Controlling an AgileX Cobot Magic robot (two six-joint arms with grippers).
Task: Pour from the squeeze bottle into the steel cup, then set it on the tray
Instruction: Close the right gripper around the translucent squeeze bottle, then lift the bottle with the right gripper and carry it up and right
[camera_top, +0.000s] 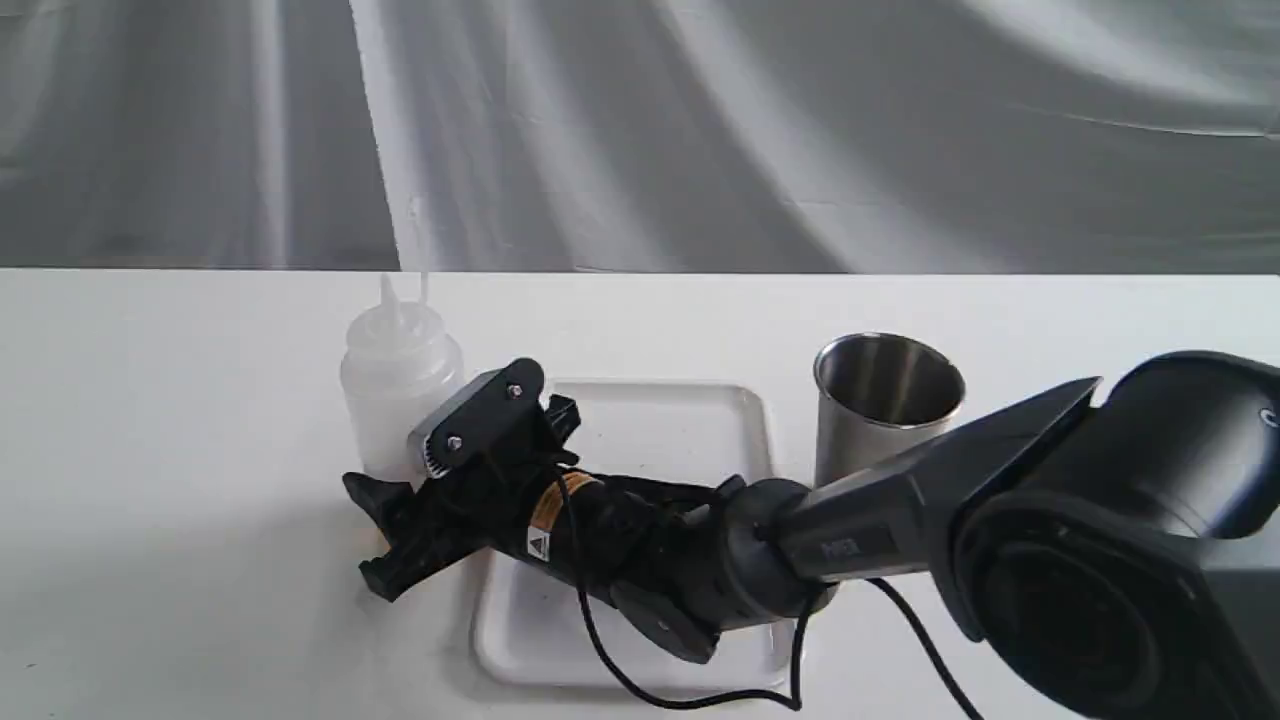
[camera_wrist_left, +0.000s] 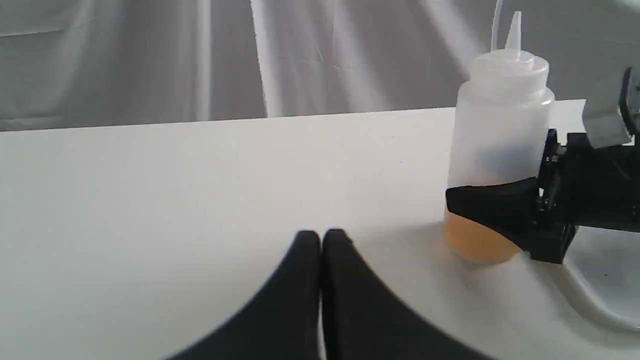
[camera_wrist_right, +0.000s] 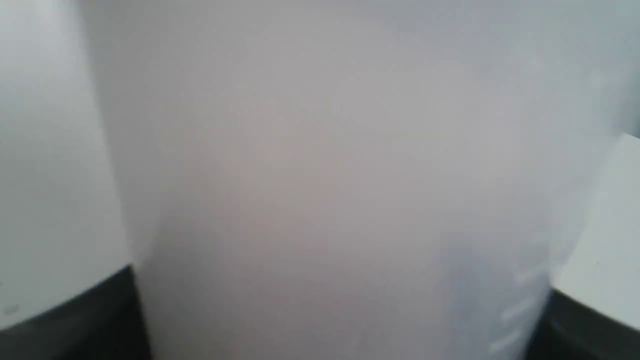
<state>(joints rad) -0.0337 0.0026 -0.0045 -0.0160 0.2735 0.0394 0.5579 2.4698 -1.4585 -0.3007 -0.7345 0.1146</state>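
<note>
The squeeze bottle (camera_top: 400, 370) (camera_wrist_left: 500, 125) stands upright on the table just left of the tray (camera_top: 650, 420), with amber liquid in its lowest part and its cap off the nozzle. My right gripper (camera_top: 372, 535) reaches across the tray and holds the bottle low down; one finger (camera_wrist_left: 485, 205) lies across the liquid level. In the right wrist view the bottle (camera_wrist_right: 340, 200) fills the gap, touching both fingers (camera_wrist_right: 65, 320). The steel cup (camera_top: 885, 400) stands upright right of the tray. My left gripper (camera_wrist_left: 320, 240) is shut and empty, high over the table left of the bottle.
The right arm (camera_top: 900, 520) lies low over the tray's middle, its cable (camera_top: 700, 690) trailing across the tray's front edge. A grey draped cloth (camera_top: 640, 130) hangs behind the table's far edge.
</note>
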